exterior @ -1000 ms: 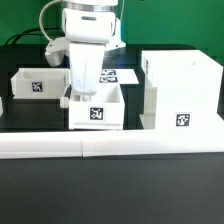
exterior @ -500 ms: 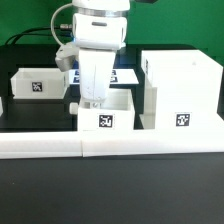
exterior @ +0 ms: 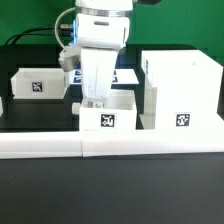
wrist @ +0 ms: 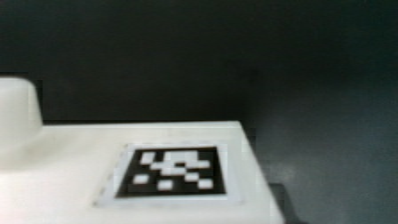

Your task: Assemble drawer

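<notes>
A black table (exterior: 40, 115) lies under soft, even light, its near edge bounded by a white rail (exterior: 40, 147) with one seam. Nearest the camera, past the rail, is a dark grey surface (exterior: 110, 195). Behind stand a green backdrop (exterior: 190, 25) and loose cables (exterior: 25, 38).

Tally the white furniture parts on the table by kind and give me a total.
Small drawer boxes: 2 (middle drawer box, left drawer box)
Cabinet boxes: 1 (large cabinet box)
Total: 3
A white sliver at the exterior view's left edge is too cut off to count.
</notes>
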Controlling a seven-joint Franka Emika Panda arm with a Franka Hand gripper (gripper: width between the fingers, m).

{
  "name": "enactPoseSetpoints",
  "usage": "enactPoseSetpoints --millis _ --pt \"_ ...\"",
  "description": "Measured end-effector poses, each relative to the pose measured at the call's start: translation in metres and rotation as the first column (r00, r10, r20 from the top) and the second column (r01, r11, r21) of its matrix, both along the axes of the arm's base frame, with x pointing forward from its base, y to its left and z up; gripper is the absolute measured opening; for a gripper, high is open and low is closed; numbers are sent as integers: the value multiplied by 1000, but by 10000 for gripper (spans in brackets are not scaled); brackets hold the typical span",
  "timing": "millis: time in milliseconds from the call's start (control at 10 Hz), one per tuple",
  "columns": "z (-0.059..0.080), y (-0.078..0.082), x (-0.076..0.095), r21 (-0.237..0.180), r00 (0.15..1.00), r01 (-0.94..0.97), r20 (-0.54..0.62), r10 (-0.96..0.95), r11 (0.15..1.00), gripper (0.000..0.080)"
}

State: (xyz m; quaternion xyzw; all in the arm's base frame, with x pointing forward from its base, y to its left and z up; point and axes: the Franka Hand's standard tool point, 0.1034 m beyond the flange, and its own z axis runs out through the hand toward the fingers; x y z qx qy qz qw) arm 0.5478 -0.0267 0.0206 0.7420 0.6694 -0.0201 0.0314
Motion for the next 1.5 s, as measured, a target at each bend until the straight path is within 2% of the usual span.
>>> enactPoseSetpoints --millis 400,800,1200,1500 --pt "0 1 0 0 1000 11 0 -11 1000 42" --pt "-1 20 0 14 1000 6 -8 -6 1000 42" --pt "-1 20 0 16 1000 10 2 -10 1000 42" --pt "-4 28 -3 14 1000 -19 11 19 1000 42"
